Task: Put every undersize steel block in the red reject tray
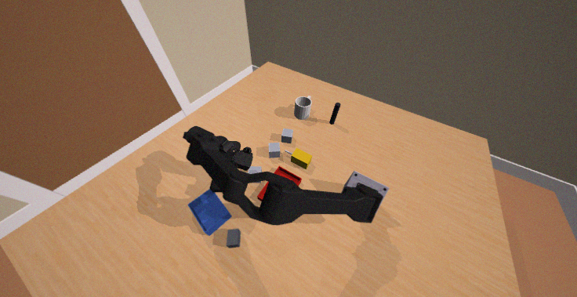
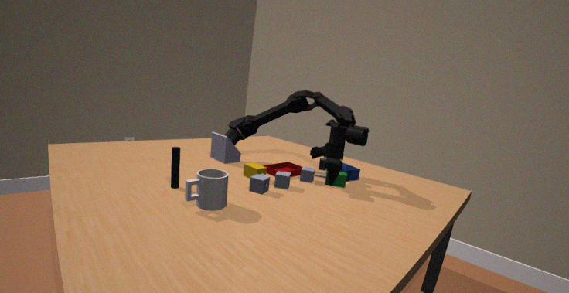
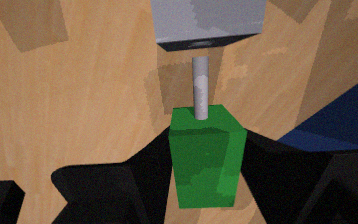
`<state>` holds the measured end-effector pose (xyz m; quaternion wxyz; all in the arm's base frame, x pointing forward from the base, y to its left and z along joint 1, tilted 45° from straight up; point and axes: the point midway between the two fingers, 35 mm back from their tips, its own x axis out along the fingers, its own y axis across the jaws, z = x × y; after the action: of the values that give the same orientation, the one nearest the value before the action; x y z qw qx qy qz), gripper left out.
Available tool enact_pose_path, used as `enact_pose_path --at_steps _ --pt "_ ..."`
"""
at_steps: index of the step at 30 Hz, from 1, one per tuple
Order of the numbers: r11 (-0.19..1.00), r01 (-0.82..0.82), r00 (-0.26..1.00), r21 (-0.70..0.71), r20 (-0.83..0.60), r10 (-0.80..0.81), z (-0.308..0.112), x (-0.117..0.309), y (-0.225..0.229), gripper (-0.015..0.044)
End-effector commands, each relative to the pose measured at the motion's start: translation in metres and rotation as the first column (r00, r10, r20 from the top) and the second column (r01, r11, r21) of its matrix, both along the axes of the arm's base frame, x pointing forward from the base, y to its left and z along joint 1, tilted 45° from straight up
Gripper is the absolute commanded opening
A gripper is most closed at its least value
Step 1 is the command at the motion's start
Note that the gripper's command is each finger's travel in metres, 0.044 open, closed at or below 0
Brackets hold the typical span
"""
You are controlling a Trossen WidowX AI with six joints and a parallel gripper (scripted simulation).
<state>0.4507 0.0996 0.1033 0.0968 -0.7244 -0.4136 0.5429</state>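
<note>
My gripper is shut on the green GO gauge, low over the table. The gauge's grey pin points at the bored face of a steel block, with a small gap between tip and block. The top view does not show the gauge, which the arm hides. Two more steel blocks stand in a row with it, a middle one and a far one. The red tray is partly behind the arm; no block shows in it.
A yellow block with a thin pin lies near the red tray. A blue tray is beside the gripper, with a dark grey block near it. A mug and black cylinder stand farther off.
</note>
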Motion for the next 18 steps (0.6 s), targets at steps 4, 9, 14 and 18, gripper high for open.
enact_pose_path --at_steps 4,9,14,18 --pt "1.000 0.010 1.000 0.002 0.009 -0.010 0.0014 -0.0028 -0.0026 0.0000" --pt "1.000 0.010 1.000 0.003 0.010 -0.010 0.0015 -0.0042 -0.0033 0.0000" --pt "1.000 0.010 1.000 0.003 0.010 -0.010 0.0020 -0.0035 -0.0035 0.0000" --pt "1.000 0.010 1.000 0.003 0.010 -0.010 0.0032 -0.0020 -0.0039 0.0000"
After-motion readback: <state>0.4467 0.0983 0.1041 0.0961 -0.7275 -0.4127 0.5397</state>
